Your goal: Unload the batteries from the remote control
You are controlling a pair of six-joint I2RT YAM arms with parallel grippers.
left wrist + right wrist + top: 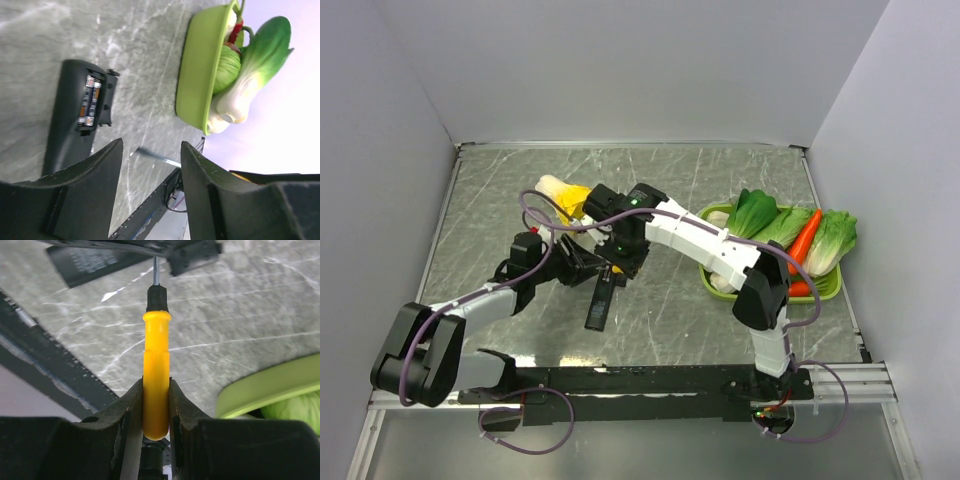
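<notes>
**Battery bay open, both cells seated in the remote**

Here is the remote (65,130), a slim matte black plastic bar lying flat near the middle of the table (500,190). Its back faces up and the compartment is uncovered. The two batteries (87,102) sit side by side inside it, small thin cylinders with dark wrappers and coppery bands. A short flat black cover (107,97) lies just beside the remote's edge.

The left gripper (151,150) hovers close over the remote's end. Its broad dark fingers (95,180) stand partly open with nothing between them.

Over to the right gripper (156,387), which is clamped firmly on the screwdriver (156,340). The handle is smooth, glossy yellow plastic, rounded and stepped, with a black collar and a thin steel shaft. The shaft points toward the blurred black shapes at the top of the wrist view. Whether the tip touches anything, I cannot tell.

The tabletop is grey stone-look, veined with white streaks and faintly shiny, with a metal rail along its near edge. Off to the right sits a lime-green plastic tray (712,275) with a raised rim, piled with leafy greens (830,240) and an orange carrot (806,238). At the far middle lies a yellow-and-white item (562,196) I cannot identify. Plain pale walls (620,70) box the table in on three sides.
</notes>
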